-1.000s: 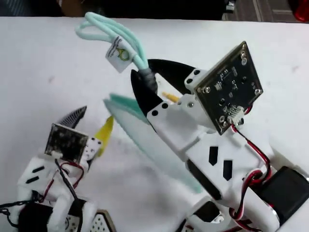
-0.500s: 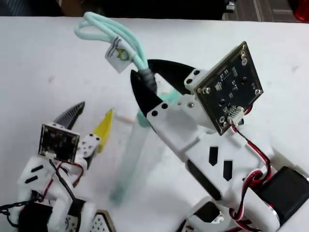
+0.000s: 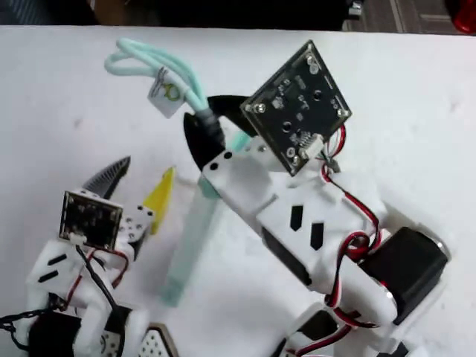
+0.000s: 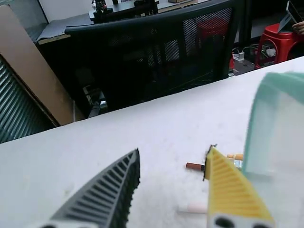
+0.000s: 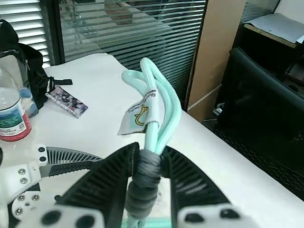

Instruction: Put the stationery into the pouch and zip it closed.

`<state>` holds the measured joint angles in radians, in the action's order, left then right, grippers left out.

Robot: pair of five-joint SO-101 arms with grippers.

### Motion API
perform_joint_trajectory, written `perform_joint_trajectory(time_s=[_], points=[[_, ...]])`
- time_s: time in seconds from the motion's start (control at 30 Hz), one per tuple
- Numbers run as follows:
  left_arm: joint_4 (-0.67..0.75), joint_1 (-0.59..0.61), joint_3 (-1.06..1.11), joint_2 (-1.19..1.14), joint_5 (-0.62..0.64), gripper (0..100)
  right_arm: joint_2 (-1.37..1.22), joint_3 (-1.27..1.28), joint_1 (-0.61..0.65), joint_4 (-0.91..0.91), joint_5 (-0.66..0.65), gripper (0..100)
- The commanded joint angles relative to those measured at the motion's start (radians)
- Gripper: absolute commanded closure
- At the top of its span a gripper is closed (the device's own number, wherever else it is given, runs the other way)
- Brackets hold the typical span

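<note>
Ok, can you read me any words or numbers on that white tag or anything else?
White paper tag on the mint-green cord loop: a yellow-green drawing and tiny print, too small to read.
Clear plastic bottle's label: blurred, unreadable.
Colourful flat card on the white table: too small to read.
So nothing can be quoted.
</note>
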<state>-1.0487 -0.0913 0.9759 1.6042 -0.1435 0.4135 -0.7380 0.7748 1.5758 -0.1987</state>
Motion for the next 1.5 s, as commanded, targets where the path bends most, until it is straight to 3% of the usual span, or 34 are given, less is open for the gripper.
perform_joint_trajectory(time_s=[0.0,0.17,0.37,0.43,0.53,0.63,0.77,1.0,1.1,1.2,1.33,1.47], points=[[-0.049,0.084,-0.061,0.005,0.006,76,-0.002,-0.009,0.008,-0.004,-0.008,98.1],[-0.175,0.223,-0.233,0.005,0.003,76,-0.007,-0.008,0.008,-0.027,-0.006,98.1],[-0.350,0.245,-0.494,0.004,-0.017,76,-0.073,-0.009,0.007,-0.054,-0.006,98.1],[-0.411,0.208,-0.592,0.004,0.000,76,-0.094,-0.015,0.007,-0.054,-0.006,98.1],[-0.488,0.054,-0.684,0.002,0.005,76,-0.113,-0.018,0.010,-0.056,-0.006,98.1],[-0.517,-0.137,-0.671,-0.001,0.005,72,-0.111,-0.018,0.010,-0.097,-0.006,98.1],[-0.519,-0.249,-0.592,-0.001,0.008,72,-0.113,-0.020,0.010,-0.154,-0.006,98.1],[-0.496,-0.245,-0.430,0.002,-0.003,72,-0.104,-0.052,0.053,-0.151,-0.005,98.1],[-0.494,-0.133,-0.381,0.002,-0.003,72,-0.088,-0.081,0.062,-0.147,-0.005,98.1],[-0.425,0.022,-0.322,0.002,-0.048,72,-0.064,-0.081,0.061,-0.111,-0.005,98.1],[-0.180,0.176,-0.160,-0.001,-0.064,72,-0.038,-0.078,0.065,-0.079,-0.006,98.1],[0.083,0.140,-0.005,-0.002,-0.026,72,-0.048,-0.075,0.065,-0.058,-0.005,98.1]])
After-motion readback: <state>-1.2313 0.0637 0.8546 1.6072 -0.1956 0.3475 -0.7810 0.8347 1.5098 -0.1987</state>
